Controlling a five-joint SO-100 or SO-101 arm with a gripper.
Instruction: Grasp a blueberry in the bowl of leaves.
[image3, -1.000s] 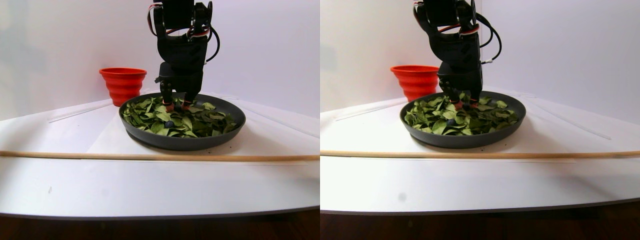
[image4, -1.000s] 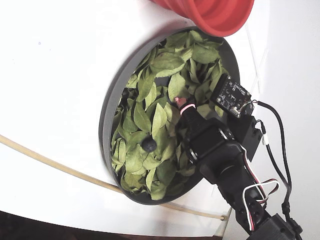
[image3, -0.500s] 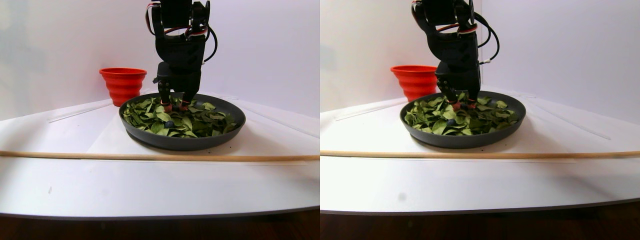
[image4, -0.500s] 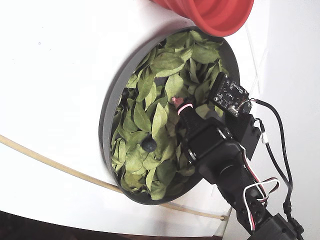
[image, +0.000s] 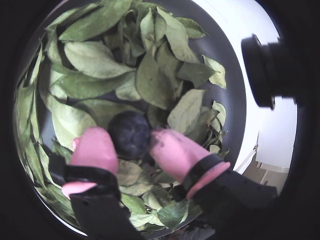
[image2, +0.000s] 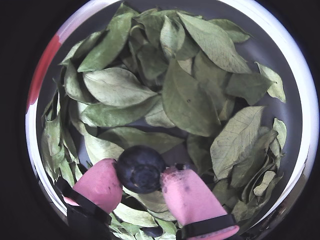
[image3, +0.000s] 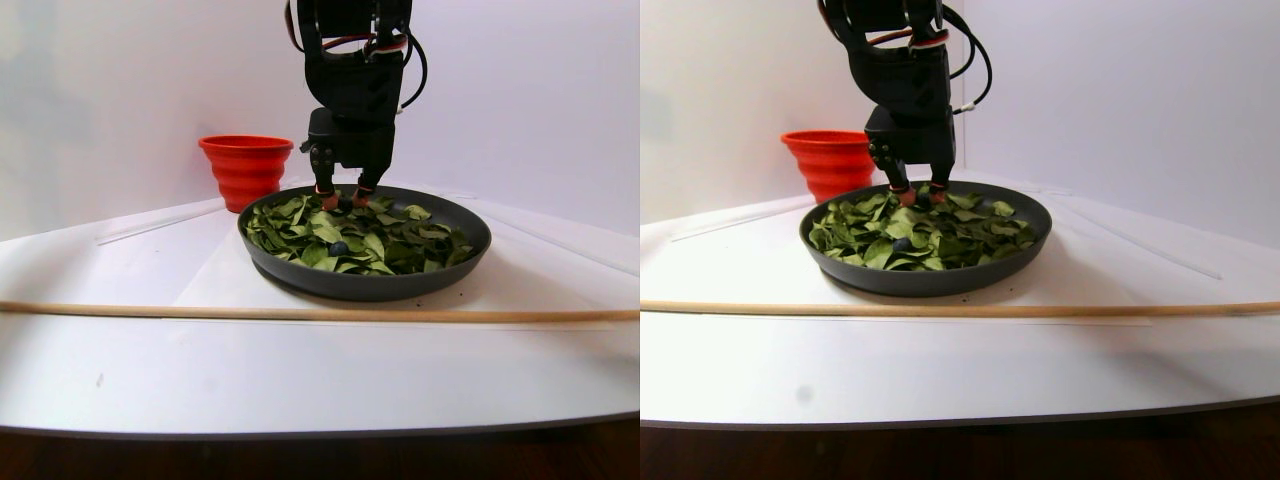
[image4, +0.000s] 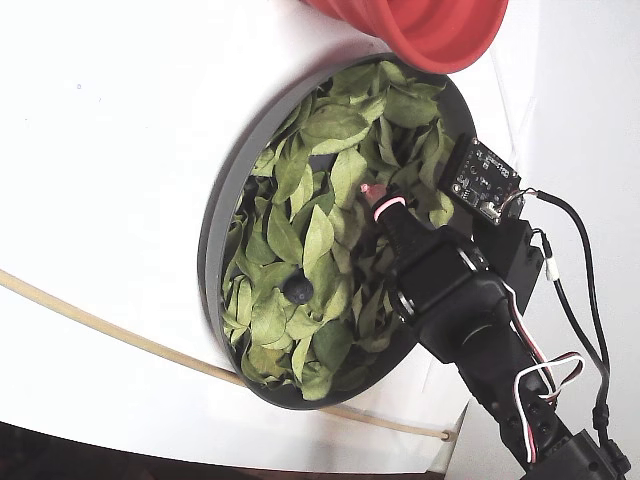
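Observation:
The dark grey bowl is filled with green leaves. In both wrist views a dark blueberry sits on the leaves between my pink fingertips. Both pads touch its sides. My gripper is down in the far part of the bowl. A second blueberry lies free on the leaves nearer the front rim.
A red-orange ribbed container stands just behind the bowl. A thin wooden strip runs across the white table in front of the bowl. A camera module and cables ride on the arm.

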